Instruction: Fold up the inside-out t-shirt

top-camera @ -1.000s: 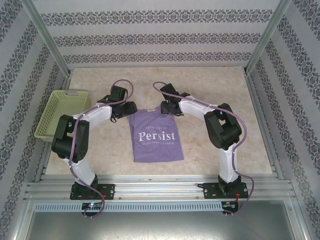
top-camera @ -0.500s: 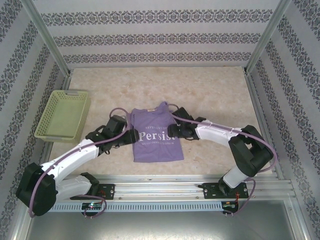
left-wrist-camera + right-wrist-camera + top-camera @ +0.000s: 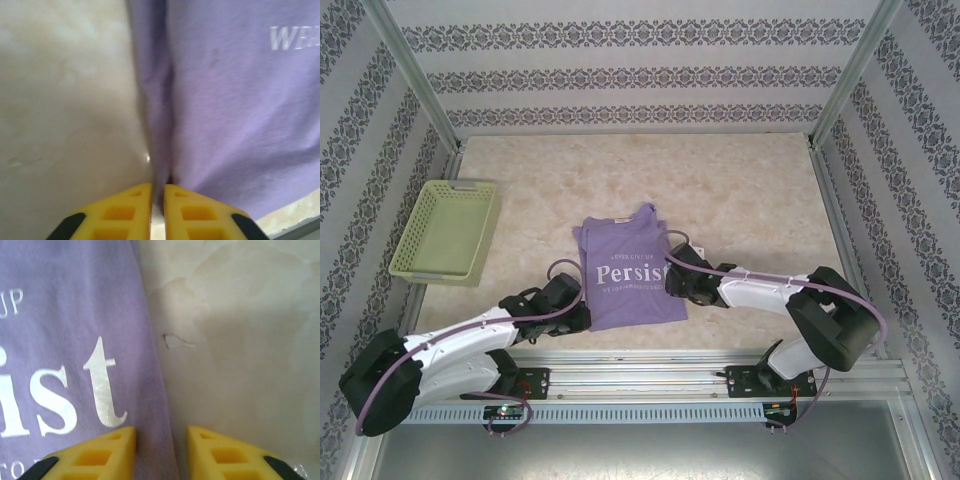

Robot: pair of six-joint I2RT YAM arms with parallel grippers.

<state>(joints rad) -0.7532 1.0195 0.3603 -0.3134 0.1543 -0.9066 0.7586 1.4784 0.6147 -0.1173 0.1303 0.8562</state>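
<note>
Lavender t-shirt (image 3: 630, 300) folded, "Persist" up, left fingers (image 3: 125, 212) pinching edge, right fingers (image 3: 100, 455) spread.

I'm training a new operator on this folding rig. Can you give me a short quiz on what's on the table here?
1. True or false: the t-shirt lies with its white "Persist" lettering facing up.
2. In the top view, the yellow-green basket sits: A) to the t-shirt's left, apart from it; B) on the t-shirt; C) to its right.
3. Whose jaws stand wider apart, the left gripper or the right gripper?
Key: 1 true; 2 A; 3 the right gripper.
</note>
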